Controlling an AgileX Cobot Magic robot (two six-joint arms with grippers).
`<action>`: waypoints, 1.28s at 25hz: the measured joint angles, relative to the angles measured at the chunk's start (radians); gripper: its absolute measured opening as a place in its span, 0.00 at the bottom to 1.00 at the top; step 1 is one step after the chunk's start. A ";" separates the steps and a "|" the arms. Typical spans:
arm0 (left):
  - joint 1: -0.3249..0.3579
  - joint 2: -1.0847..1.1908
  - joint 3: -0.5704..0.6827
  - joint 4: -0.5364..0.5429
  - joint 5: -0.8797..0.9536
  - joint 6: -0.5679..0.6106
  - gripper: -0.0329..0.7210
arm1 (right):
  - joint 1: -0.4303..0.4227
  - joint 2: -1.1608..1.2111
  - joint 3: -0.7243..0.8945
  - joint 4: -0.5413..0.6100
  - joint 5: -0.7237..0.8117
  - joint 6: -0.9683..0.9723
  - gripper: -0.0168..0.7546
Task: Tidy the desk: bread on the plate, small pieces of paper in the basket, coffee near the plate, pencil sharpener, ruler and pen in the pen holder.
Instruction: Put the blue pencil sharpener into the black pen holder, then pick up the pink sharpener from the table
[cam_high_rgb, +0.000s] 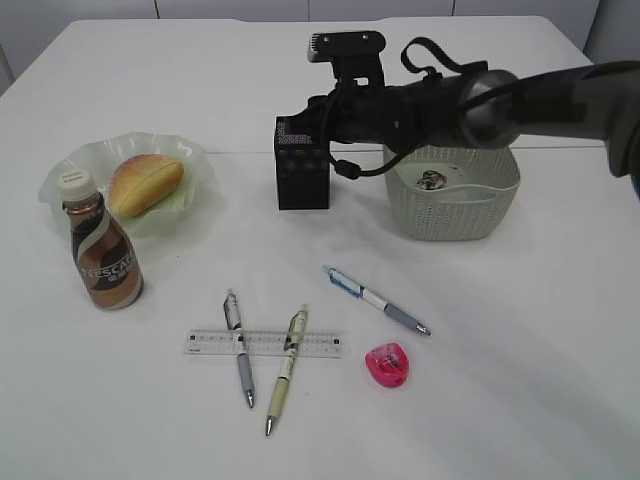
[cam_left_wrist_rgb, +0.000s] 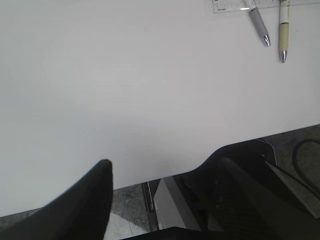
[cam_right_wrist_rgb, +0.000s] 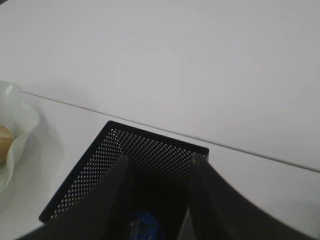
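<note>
Above the pen holder (cam_high_rgb: 302, 170) the right gripper (cam_right_wrist_rgb: 159, 172) is held with its jaws parted over a blue object inside, while the ruler (cam_high_rgb: 262, 343), crossed by two pens, and the pink sharpener (cam_high_rgb: 388, 364) are left in front of that holder.

You have the bread (cam_high_rgb: 146, 184) on the plate (cam_high_rgb: 195, 160) at the left, with the coffee (cam_high_rgb: 103, 253) just in front. The pen holder (cam_high_rgb: 301, 170) sits mid-desk — the basket (cam_high_rgb: 455, 204) to its right. Nearer you, two pens (cam_high_rgb: 258, 357) cross the ruler (cam_high_rgb: 262, 343); a third pen (cam_high_rgb: 376, 300) and the pencil sharpener (cam_high_rgb: 388, 365) lie to their right.
</note>
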 joint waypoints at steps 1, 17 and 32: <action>0.000 0.000 0.000 0.000 0.000 0.000 0.68 | 0.000 -0.013 0.000 0.000 0.044 0.005 0.39; 0.000 0.000 0.000 -0.004 0.006 -0.030 0.68 | 0.000 -0.448 -0.007 0.190 1.102 0.003 0.39; 0.000 0.000 0.000 -0.017 0.008 -0.033 0.68 | 0.089 -0.450 0.196 0.212 1.256 0.025 0.56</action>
